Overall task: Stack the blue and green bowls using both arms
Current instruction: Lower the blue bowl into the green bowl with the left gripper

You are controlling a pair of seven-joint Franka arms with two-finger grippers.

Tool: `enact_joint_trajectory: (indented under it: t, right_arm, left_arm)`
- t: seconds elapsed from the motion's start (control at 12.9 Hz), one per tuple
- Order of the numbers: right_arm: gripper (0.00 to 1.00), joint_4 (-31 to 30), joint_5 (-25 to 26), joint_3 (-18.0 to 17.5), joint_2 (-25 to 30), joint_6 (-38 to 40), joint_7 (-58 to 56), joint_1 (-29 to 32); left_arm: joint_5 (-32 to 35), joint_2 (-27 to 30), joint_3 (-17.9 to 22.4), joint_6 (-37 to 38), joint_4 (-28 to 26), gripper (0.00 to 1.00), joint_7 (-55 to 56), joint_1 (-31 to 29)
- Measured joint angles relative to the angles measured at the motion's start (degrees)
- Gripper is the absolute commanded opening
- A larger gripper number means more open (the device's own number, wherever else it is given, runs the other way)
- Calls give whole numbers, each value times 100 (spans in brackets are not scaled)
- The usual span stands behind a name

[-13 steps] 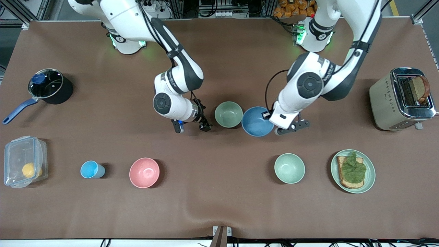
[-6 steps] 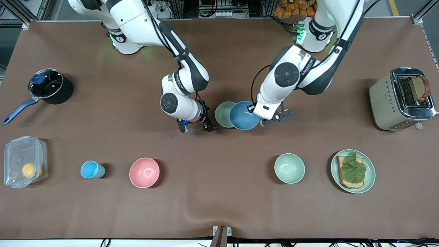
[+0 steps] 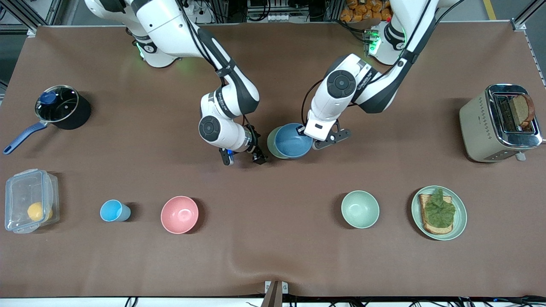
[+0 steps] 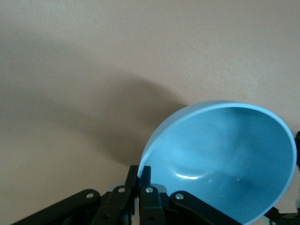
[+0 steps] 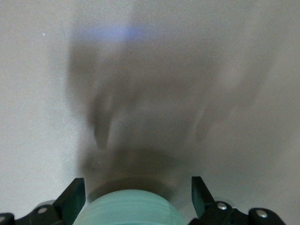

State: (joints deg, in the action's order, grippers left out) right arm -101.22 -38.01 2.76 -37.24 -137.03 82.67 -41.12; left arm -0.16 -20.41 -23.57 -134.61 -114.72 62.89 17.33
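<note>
The left pincer (image 3: pixel 306 133) is clenched on the rim of the blue bowl (image 3: pixel 292 141), holding it in the air over the green bowl (image 3: pixel 270 144); the blue bowl covers most of the green one, of which only a crescent of rim shows at the side toward the right arm's end of the counter (image 3: pixel 273 256); whether the two bowls touch cannot be told. In the left wrist view the fingers (image 4: pixel 140 187) pinch the blue bowl's (image 4: pixel 225 159) edge, and the bowl hangs tilted above the bare counter (image 4: pixel 93 70).

The right pincer (image 3: pixel 244 158) is low just beside the green bowl, toward the right arm's end; its fingers are spread apart and grasp nothing; in the right wrist view the two fingers (image 5: pixel 70 199) stand wide on either side of the green bowl (image 5: pixel 133 208), which sits between them without visible contact.

Nearer the front camera lie a pink bowl (image 3: pixel 179 214), a small blue cup (image 3: pixel 113 210), a pale mint bowl (image 3: pixel 360 209) and a plate (image 3: pixel 460 219) with toast and greens (image 3: pixel 437 211); a clear box (image 3: pixel 30 200) holding something yellow sits at the right arm's end; a pot (image 3: pixel 64 106) with a glass lid is farther from the camera than the box; a toaster (image 3: pixel 497 123) with bread in one slot stands at the left arm's end.
</note>
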Motion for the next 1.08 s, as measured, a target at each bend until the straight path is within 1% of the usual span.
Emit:
enact_joint_trajectory:
  t: [0.7, 1.08]
  right_arm:
    - [100, 10, -5, 7, 0, 98, 0, 19]
    - [100, 11, -6, 7, 0, 133, 0, 19]
  left_arm:
    - [0, -474, -22, -344, -42, 0, 9, 127]
    - [0, -568, -97, -551, -40, 0, 18, 128]
